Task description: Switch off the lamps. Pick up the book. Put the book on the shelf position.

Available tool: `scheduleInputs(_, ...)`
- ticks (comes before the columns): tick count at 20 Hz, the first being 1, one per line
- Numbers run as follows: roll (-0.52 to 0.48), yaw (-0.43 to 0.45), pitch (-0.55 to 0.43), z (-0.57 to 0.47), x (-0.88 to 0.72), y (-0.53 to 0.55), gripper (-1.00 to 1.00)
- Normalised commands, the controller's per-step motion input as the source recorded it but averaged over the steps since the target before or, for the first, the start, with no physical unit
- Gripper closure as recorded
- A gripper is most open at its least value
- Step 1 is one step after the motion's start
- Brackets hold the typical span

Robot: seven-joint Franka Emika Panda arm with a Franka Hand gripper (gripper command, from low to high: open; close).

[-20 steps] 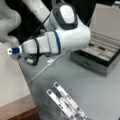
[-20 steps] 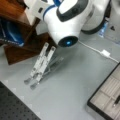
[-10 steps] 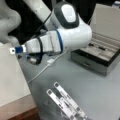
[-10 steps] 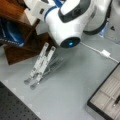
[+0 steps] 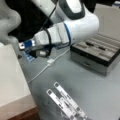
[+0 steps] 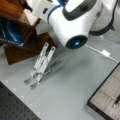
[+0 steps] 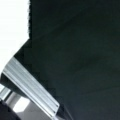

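Observation:
The book [image 5: 11, 82] is in the brown wooden shelf at a front view's upper left. A large flat white slab is at the other front view's left, and a reddish-brown edge shows under it. In a front view the same board [image 6: 23, 51] sits at the top left, partly under the arm. My gripper [image 5: 25, 46] points left just past the white slab's far edge, at the end of the white wrist. The wrist view shows only a dark surface, a white patch and a silvery bar [image 7: 32, 87]. The lamps are out of view.
A grey open case [image 5: 100, 53] with slots stands at the right, also at the bottom right [image 6: 107, 96]. Silvery perforated stand strips [image 5: 65, 103] lie on the grey table near the board [image 6: 41, 63]. A white cable [image 5: 50, 62] crosses the table. A black perforated mat [image 6: 11, 107] fills a corner.
The arm has crept slightly to the right in a front view. The white slab, the strips and the case have not moved.

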Motion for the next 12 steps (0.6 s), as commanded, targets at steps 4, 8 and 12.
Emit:
scheduleInputs(4, 0.853, -0.454, -0.484, 0.03, 0.41, 0.46, -1.0)
scheduleInputs(8, 0.622, -0.449, -0.297, 0.0, 0.48, 0.41, -1.0)
scheduleInputs(12, 0.443, -0.427, -0.148, -0.07, 0.57, 0.37, -1.0)
